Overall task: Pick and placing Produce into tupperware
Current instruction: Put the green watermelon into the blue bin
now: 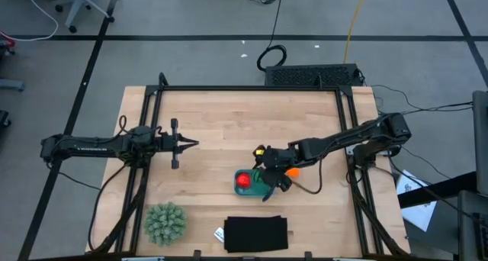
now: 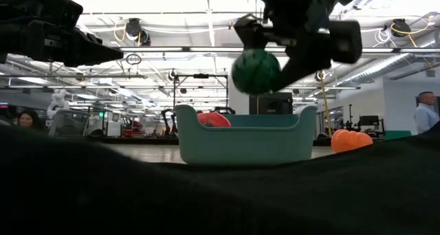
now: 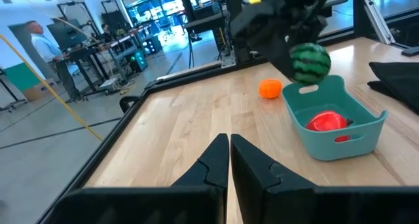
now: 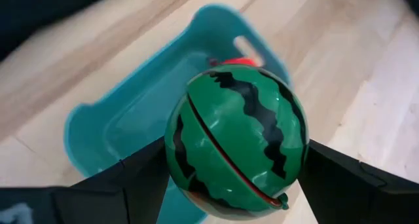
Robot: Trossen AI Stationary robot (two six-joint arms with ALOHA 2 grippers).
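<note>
Right gripper (image 2: 275,73) above teal tub (image 2: 247,144), fingers pinching striped green melon (image 2: 256,71). Red piece (image 3: 327,121) inside tub; orange piece (image 3: 270,88) on table (image 1: 221,124) just right of tub. Left gripper (image 1: 191,144) well left, fingers pressed together.

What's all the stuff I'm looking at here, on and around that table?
Table: one, pale wood with a black frame.
Tub: one, teal-blue, on the table right of centre.
Red toy piece: one, red, inside the tub.
Striped toy piece: one, dark green, held above the tub.
Orange toy piece: one, orange, on the table beside the tub.
Spiky ball: one, pale green, near the table's front left.
Flat rectangle: one, black, at the front edge.
People: some, far off in the room.
Left gripper: one, dark, shut, empty, over the table's left.
Right gripper: one, dark, holding the striped toy piece.
</note>
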